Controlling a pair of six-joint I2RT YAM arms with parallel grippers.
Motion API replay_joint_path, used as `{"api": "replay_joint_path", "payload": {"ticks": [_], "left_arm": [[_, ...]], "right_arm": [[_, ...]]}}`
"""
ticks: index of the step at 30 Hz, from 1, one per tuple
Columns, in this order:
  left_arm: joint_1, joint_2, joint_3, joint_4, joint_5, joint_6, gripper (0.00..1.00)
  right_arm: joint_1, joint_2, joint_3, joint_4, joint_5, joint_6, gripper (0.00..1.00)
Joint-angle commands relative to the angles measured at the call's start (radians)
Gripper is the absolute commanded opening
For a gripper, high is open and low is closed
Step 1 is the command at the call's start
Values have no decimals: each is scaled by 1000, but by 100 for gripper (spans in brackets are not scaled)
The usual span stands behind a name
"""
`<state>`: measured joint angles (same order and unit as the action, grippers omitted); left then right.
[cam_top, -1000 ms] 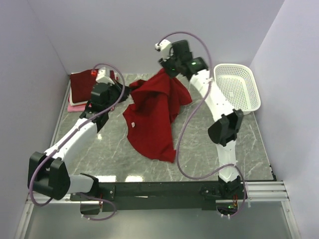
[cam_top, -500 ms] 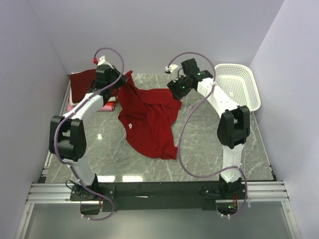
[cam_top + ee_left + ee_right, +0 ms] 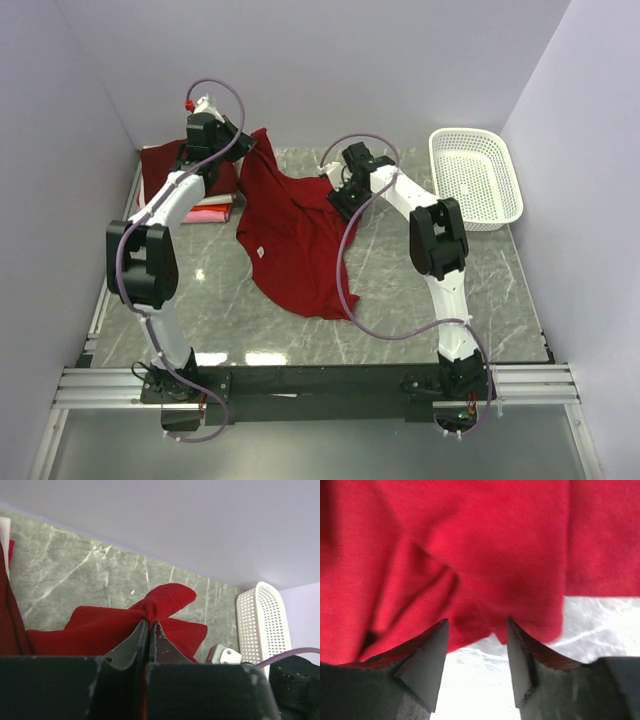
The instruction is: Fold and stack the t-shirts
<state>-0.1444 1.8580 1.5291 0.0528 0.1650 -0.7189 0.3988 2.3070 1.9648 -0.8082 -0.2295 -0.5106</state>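
Note:
A bright red t-shirt [image 3: 295, 235] with a small white neck label [image 3: 262, 252] lies crumpled across the middle of the marble table. My left gripper [image 3: 243, 150] is shut on the shirt's back left corner and holds it lifted; in the left wrist view the cloth [image 3: 165, 600] bunches at the gripper [image 3: 149, 623]. My right gripper [image 3: 340, 200] sits low at the shirt's right edge. It stands open [image 3: 476, 630], with the red cloth [image 3: 470, 555] just beyond its fingertips and nothing between them. Folded t-shirts, dark maroon [image 3: 160, 165] over pink [image 3: 205, 212], are stacked at the back left.
A white perforated basket [image 3: 475, 175] stands at the back right, also seen in the left wrist view [image 3: 262, 625]. Lilac walls close in the table on three sides. Bare marble [image 3: 430, 300] shows to the right of the shirt.
My right gripper let go of the raised shirt and dropped to the table. The shirt's right side fell flat. My left arm swung back with its corner still held.

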Motion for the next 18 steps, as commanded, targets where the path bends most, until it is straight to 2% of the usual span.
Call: {"api": "replay_joint_path", "payload": {"ticks": [1,3,6,9,10,12,13,15,18], "left_arm": [[17,50,84,7,82,-11,0],[22,75,104,2,102,-17,1],[22,75,138,-25,116,5,12],[22,35,137,-45,99,54,18],[22,21,128,-50,93,68,25],[22,-32,112,-86,73,111,32],[22,-57,85,-93,65,127,39],[20,-153,30,-90,56,160,46],[9,-327,-185,-61,70,193,61]], "right_arm": [[12,23,74,12,129,7,56],[21,45,86,18,168,12,53],[21,63,109,21,188,21,42],[23,39,77,49,193,21,27],[23,29,72,52,193,18,16],[21,14,66,58,188,21,2],[21,-12,49,64,188,21,0],[18,-44,22,92,191,18,0],[9,-113,-24,101,170,24,0]]}}
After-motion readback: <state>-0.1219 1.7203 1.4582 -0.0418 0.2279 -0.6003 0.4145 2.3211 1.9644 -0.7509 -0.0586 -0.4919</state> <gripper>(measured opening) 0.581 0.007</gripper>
